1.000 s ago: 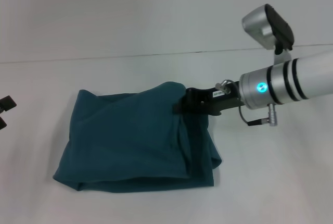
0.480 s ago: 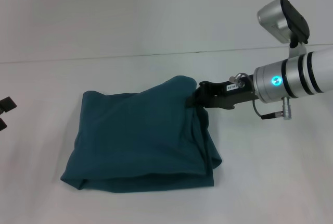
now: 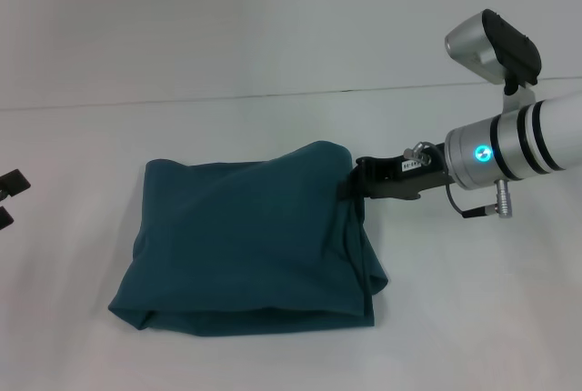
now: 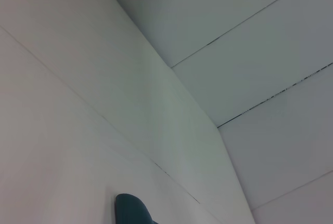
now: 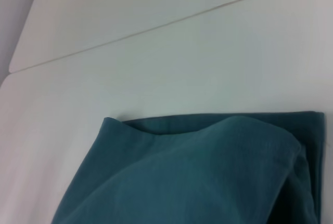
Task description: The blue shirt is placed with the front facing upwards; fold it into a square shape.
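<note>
I have the blue shirt (image 3: 245, 241) lying on the white table (image 3: 273, 45) as a rough square bundle. The right gripper (image 3: 350, 186) meets its far right corner — jaws closed on the cloth. Cloth is light, limp — grip doubled edges, not single layers.

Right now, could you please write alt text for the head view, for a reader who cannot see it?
A folded blue shirt lies in a rough square on a white table, plain side up. The right end effector reaches in from the right and meets the shirt's far right corner. The left end effector just shows at the left edge, away from the shirt.
</note>
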Controlling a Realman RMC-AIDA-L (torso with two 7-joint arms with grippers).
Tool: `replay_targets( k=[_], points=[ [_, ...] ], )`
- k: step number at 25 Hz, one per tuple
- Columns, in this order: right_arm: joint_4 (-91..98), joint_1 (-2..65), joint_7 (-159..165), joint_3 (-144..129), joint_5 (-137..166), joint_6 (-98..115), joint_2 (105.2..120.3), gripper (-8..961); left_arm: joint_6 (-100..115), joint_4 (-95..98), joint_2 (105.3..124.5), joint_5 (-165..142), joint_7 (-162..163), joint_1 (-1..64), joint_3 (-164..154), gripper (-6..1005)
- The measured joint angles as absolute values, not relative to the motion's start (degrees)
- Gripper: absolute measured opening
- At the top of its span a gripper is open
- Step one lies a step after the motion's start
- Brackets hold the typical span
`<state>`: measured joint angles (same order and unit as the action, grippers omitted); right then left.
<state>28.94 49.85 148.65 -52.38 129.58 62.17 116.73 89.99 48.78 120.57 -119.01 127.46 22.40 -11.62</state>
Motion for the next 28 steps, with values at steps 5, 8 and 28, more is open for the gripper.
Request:
replay_targets(
  k=[5, 8, 28],
  points=[
    [28.86, 49.70, 148.76, -52.32, 131.22, 61.50, 116.67, 58, 89.96, 48.78, 120.58, -119.01, 127.52, 22.42, -11.66, 949],
    [28.82, 49.67, 148.59, -52.49, 131.50, 60.65, 116.74, 59, 89.88, 48.78, 120.65, -119.01, 127.53, 22.55, -11.86, 949],
    [32.04, 48.29, 150.35, -51.54, 129.88, 65.92, 115.11, 68, 89.64, 48.78, 120.75, -119.01, 127.53, 22.33, -11.87, 949]
  ],
)
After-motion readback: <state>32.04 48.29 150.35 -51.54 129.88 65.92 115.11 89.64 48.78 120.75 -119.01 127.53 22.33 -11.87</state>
